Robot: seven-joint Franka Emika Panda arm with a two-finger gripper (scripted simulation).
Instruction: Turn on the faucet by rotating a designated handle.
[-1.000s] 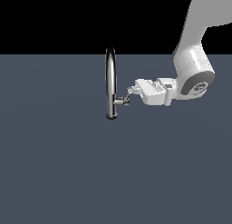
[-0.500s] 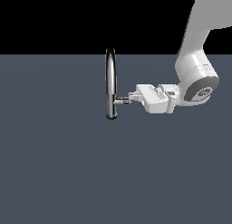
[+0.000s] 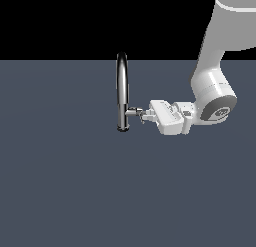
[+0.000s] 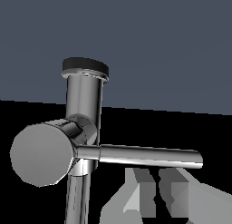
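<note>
Faucet point(image 3: 122, 91): tall chrome column w/ high arched spout, standing upright on the grey worktop point(image 3: 60, 181), roughly mid-scene in exterior view. Small round base touches the worktop.
Faucet, wrist view point(image 4: 83, 100): column seen close up, dark round base cap at one end, shiny tube running on out of frame.
Handle point(image 3: 134, 111): short horizontal stub low on the column, sticking out toward exterior view's right, just above the base.
Handle, wrist view point(image 4: 149, 156): thin chrome lever rod coming off a fat round stub end; rod lies crosswise to the column.
Claw point(image 3: 145, 115): at the handle's outer end, touching or v. near it; approaches from exterior view's right, body held about level.
Claw fingers point(image 4: 145, 191): pale grey tips visible in wrist view just beside the lever rod, narrow dark gap between them.
Claw state: cannot tell whether it's spread or pinching; contact w/ lever not clear in either view.
Arm point(image 3: 212, 98): white, comes down from upper right of exterior view, bends at a big joint, then runs sideways toward the faucet.
</note>
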